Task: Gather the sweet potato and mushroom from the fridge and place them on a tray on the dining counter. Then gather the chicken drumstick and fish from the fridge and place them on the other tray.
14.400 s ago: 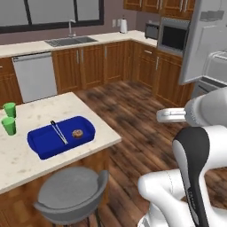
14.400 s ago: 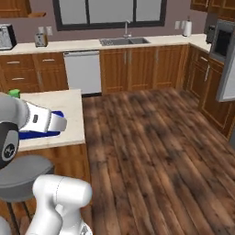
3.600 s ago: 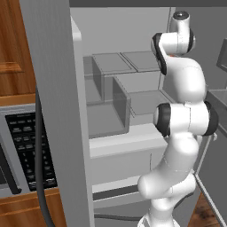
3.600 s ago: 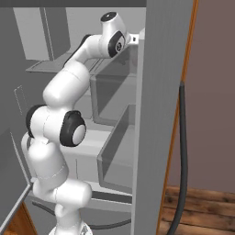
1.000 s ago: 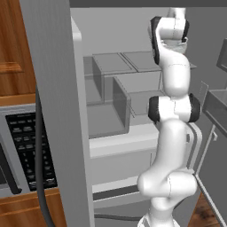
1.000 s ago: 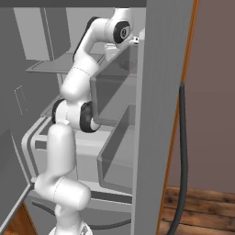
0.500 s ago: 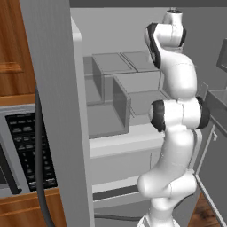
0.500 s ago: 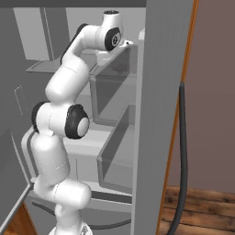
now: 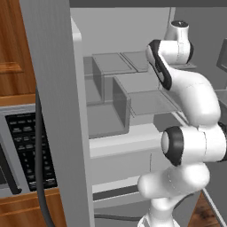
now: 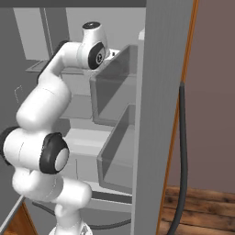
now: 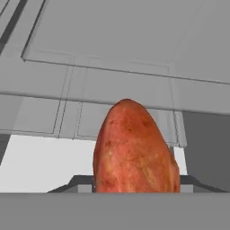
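One item in hand: the sweet potato (image 11: 134, 150), the first of four foods to fetch.
Gripper: its fingertips sit at the bottom of the hand view, one on each side of the sweet potato's lower end; the jaws appear pinched on it, part-way apart because the root is thick.
Sweet potato: reddish-brown and upright between the fingers, its tapered end pointing away from the hand. Held by the fat end, it is likely to stay put while carried.
Arm: (image 9: 186, 95) bent high and reaching in at the fridge (image 9: 53, 88) shelves, with the food still to be brought clear of them.
Fridge: doors open, so the base sits just in front of its grey interior, with glass shelves (image 9: 146, 99) and clear door bins (image 10: 114, 87) beside the arm.
Step, as a judgement: pulling out of the fridge; the drive to the dining counter and its tray is not yet done.
Risk: the raised elbow is near the shelves and door bins.
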You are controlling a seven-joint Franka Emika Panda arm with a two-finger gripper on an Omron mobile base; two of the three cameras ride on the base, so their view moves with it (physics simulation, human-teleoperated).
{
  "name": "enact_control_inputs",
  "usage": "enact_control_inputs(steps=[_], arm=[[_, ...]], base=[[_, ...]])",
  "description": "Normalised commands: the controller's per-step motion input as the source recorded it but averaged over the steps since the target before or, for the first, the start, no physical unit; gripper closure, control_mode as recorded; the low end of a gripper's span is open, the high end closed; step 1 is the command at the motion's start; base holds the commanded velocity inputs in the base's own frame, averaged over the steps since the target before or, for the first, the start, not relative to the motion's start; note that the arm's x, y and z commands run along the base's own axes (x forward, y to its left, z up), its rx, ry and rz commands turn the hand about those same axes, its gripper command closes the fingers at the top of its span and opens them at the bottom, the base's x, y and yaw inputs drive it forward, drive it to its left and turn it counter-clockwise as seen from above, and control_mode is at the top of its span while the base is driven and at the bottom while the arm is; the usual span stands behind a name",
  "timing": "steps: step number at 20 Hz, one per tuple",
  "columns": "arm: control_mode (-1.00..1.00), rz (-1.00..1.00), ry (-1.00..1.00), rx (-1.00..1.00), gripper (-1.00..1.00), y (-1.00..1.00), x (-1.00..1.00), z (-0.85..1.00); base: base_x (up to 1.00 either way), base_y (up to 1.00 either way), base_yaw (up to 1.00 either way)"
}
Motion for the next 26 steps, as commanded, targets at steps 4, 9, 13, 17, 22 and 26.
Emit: enact_control_inputs(steps=[4,9,13,17,22,26], arm=[[-1.00,-0.05,-0.01,0.00,1.00,0.19,-0.95,0.00],[-1.00,-0.06,0.00,0.00,1.00,0.23,-0.98,0.00],[-1.00,-0.06,0.00,0.00,1.00,0.23,-0.99,0.00],[-1.00,-0.05,0.00,0.00,1.00,0.27,-0.91,0.00],[-1.00,-0.02,0.01,-0.01,1.00,0.13,-0.73,-0.18],[-1.00,0.00,0.06,-0.01,1.00,0.04,-0.46,-0.33]], base=[[0.00,0.00,0.00],[0.00,0.00,0.00],[0.00,0.00,0.00],[0.00,0.00,0.00],[0.00,0.00,0.00],[0.00,0.00,0.00]])
